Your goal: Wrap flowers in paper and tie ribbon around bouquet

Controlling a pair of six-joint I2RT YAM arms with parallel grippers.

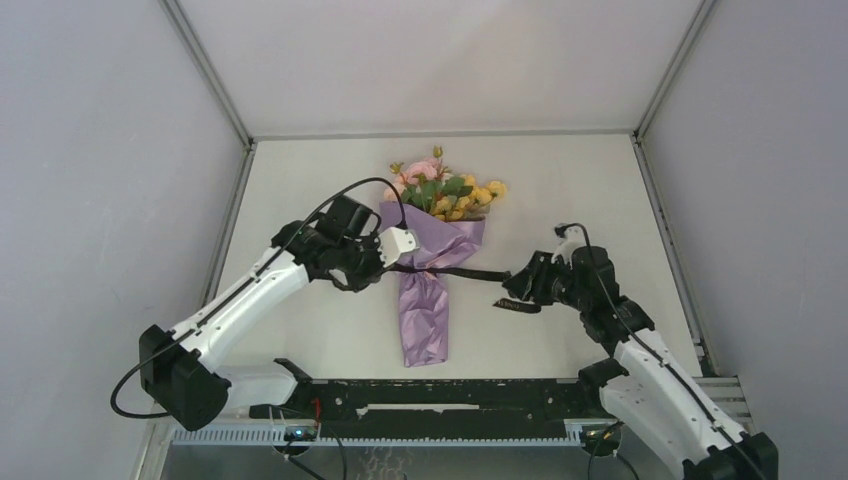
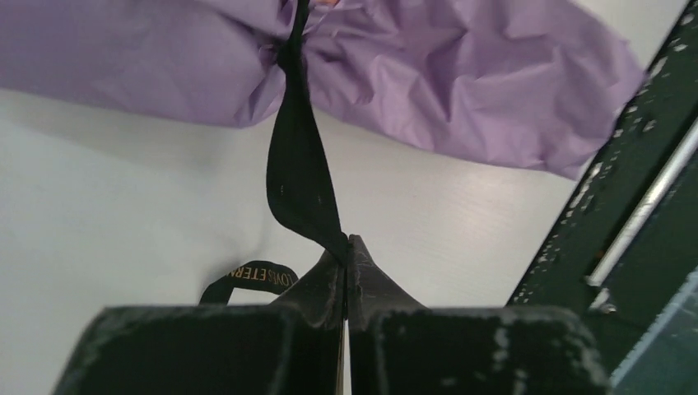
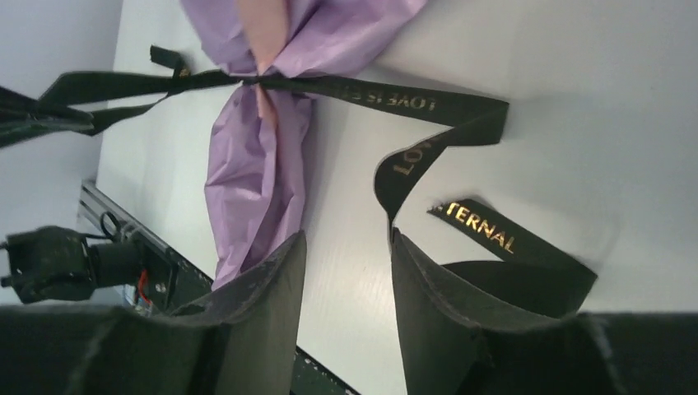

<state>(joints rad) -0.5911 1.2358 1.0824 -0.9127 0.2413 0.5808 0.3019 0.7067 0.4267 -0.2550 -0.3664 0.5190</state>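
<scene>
Pink and yellow artificial flowers (image 1: 447, 190) in lilac-purple crinkled paper cone (image 1: 428, 290).
Left fingers (image 2: 323, 288) pinching thin black lettered ribbon (image 2: 298, 164); right fingers (image 3: 267, 288) parted, gripping nothing.

Tight line there: the narrow black ribbon (image 1: 465, 273) ran taut from the clamped left hand (image 1: 388, 266) into the bouquet (image 1: 425, 310) in its crinkled purple paper cone, then lay in slack loops just before the right hand (image 1: 512, 292), jaws parted, blocking a low crossing. Bare white surface (image 1: 580, 190) flanked the bouquet both sides; the black rail (image 1: 440, 395) walled off the near edge.
</scene>
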